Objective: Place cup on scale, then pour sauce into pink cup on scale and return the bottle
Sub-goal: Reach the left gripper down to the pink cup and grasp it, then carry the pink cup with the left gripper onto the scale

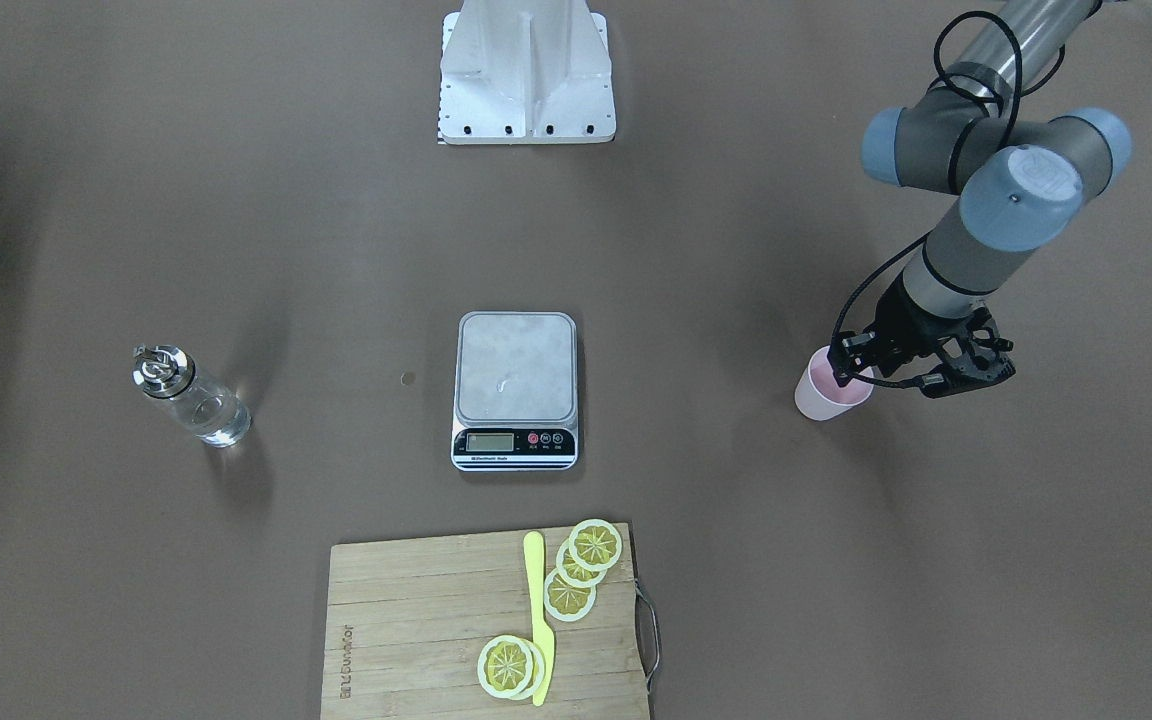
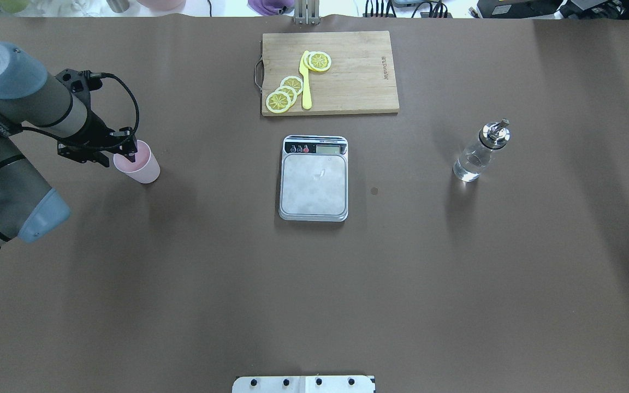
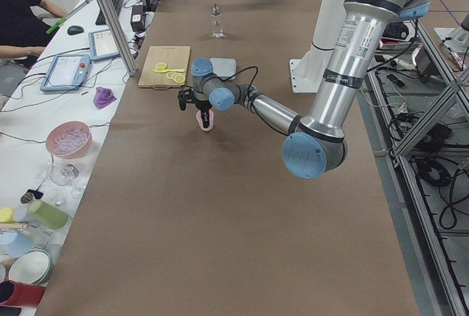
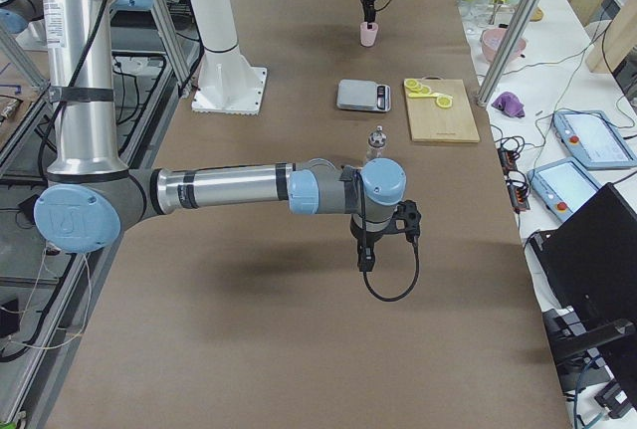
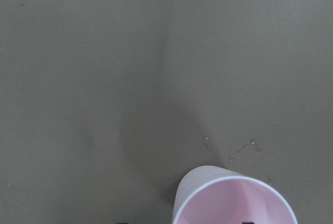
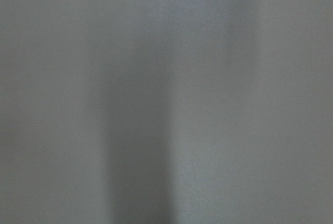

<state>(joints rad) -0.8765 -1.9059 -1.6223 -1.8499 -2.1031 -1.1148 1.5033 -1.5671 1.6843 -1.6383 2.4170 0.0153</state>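
Observation:
The pink cup (image 1: 829,395) stands upright on the brown table, far to the robot's left of the scale (image 1: 516,370); it also shows in the overhead view (image 2: 141,165). My left gripper (image 1: 848,368) hangs over the cup's rim with one finger inside and one outside. The left wrist view shows the cup's mouth (image 5: 234,198) and two fingertips set wide apart, so the gripper is open. The glass bottle (image 2: 478,153) with clear sauce and a silver cap stands to the scale's right. My right gripper (image 4: 365,265) shows clearly only in the exterior right view, above bare table; I cannot tell its state.
A wooden cutting board (image 2: 358,71) with lemon slices (image 2: 284,93) and a yellow knife (image 2: 306,87) lies beyond the scale. The scale's plate (image 2: 314,183) is bare. A few droplets (image 5: 244,148) lie on the table near the cup. The robot base (image 1: 526,70) is at the near edge.

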